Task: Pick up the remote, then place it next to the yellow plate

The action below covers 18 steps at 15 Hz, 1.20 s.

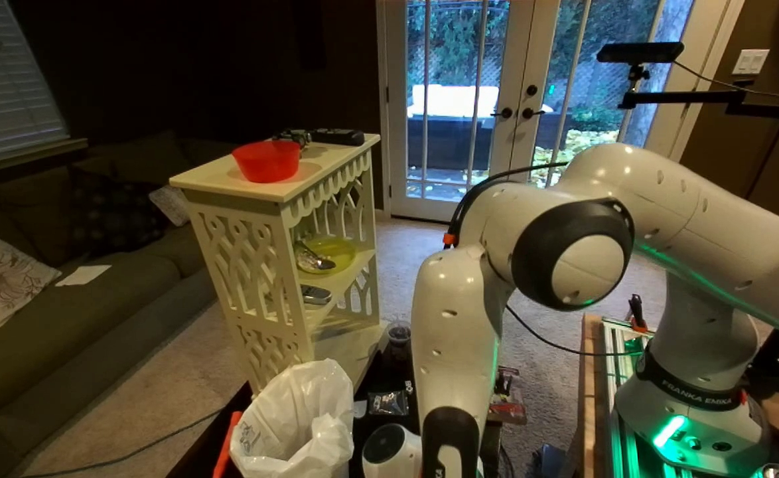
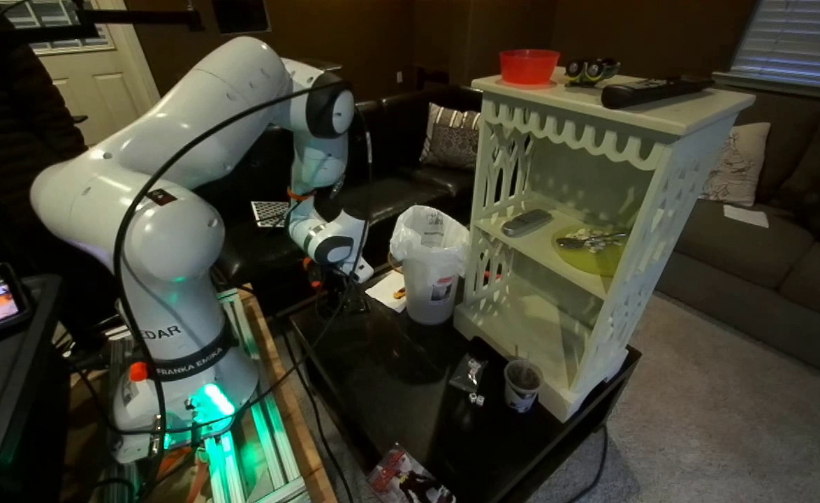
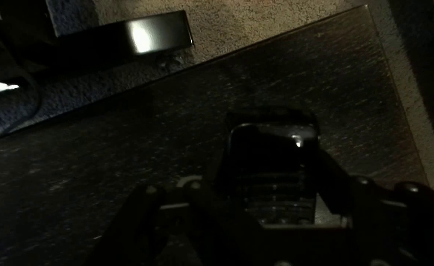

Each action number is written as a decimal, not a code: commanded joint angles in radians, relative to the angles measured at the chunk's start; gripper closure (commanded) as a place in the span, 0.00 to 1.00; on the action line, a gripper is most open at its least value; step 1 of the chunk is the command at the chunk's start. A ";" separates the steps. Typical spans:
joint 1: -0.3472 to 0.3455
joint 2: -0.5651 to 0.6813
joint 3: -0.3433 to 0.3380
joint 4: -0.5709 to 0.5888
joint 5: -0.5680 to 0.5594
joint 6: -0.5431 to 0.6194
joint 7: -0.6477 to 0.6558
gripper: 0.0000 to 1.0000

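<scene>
Remote [image 3: 272,147]: black, glossy upper face, rounded corners, pale rim, rows of keys below. Sits between the fingers of the gripper [image 3: 270,168], over the dark table [image 3: 128,147]. Fingers stand apart, one per flank; whether they clamp it cannot be told. Yellow plate [image 2: 586,263]: on a cabinet shelf [image 2: 530,243], well apart.

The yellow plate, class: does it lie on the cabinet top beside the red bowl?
No, the yellow plate lies on the shelf below the cabinet top that bears the red bowl.
</scene>
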 commanded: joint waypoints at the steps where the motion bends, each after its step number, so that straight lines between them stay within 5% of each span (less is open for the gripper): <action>1: -0.089 -0.201 0.040 -0.245 0.093 0.079 0.064 0.63; 4: -0.100 -0.276 0.055 -0.329 0.116 0.127 0.086 0.63; 5: -0.112 -0.201 0.038 -0.244 0.084 0.101 0.059 0.38; 7: -0.111 -0.244 0.044 -0.290 0.085 0.103 0.071 0.38; 8: -0.123 -0.227 0.062 -0.271 0.088 0.106 0.074 0.63; 10: -0.149 -0.263 0.078 -0.301 0.104 0.160 0.071 0.63; 14: -0.065 -0.426 -0.054 -0.430 0.109 0.167 0.141 0.63; 18: 0.056 -0.630 -0.246 -0.546 0.043 0.008 0.202 0.63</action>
